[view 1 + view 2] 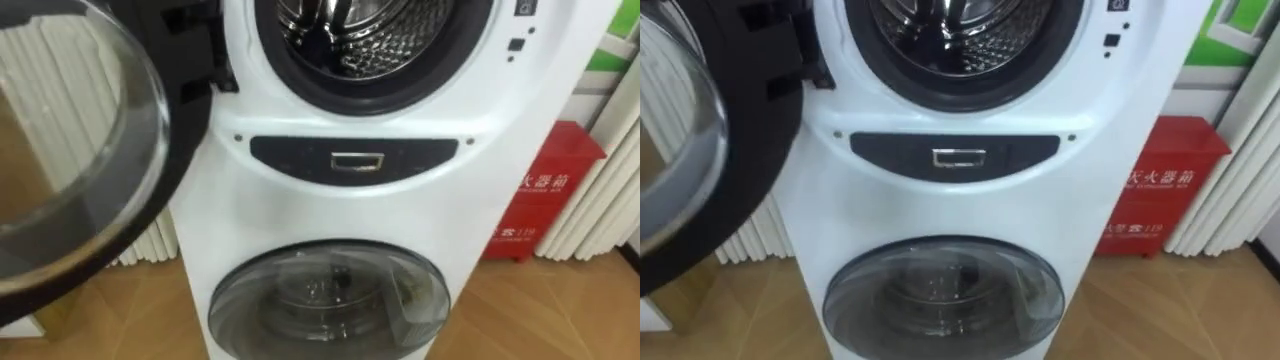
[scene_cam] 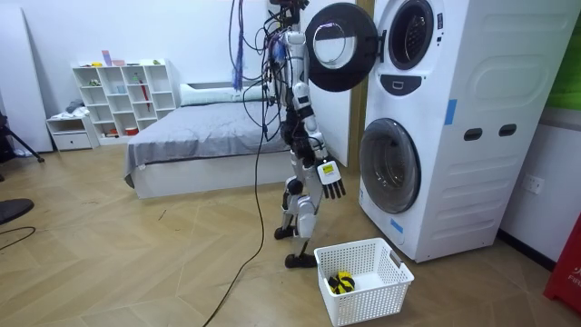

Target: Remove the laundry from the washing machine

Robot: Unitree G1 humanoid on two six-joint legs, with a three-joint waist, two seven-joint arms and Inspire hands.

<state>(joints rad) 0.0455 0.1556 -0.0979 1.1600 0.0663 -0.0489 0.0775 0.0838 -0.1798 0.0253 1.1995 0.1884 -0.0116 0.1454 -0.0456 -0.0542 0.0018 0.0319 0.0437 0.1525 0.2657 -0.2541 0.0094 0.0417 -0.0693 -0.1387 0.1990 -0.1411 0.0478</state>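
Clothes are not to be made out inside the open upper drum (image 1: pixel 350 45), high above the right robot hand (image 2: pixel 332 187), which hangs slack-fingered and empty, so a blind reach upward may clip the swung-out door (image 1: pixel 80 140) or grasp nothing.

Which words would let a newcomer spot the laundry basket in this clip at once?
Find the tall white stack of two washing machines on the room view's right. On the wooden floor in front of its lower door, near the robot's feet, stands a white basket. It is the only open-topped, slatted container there, with something small, yellow and black inside.
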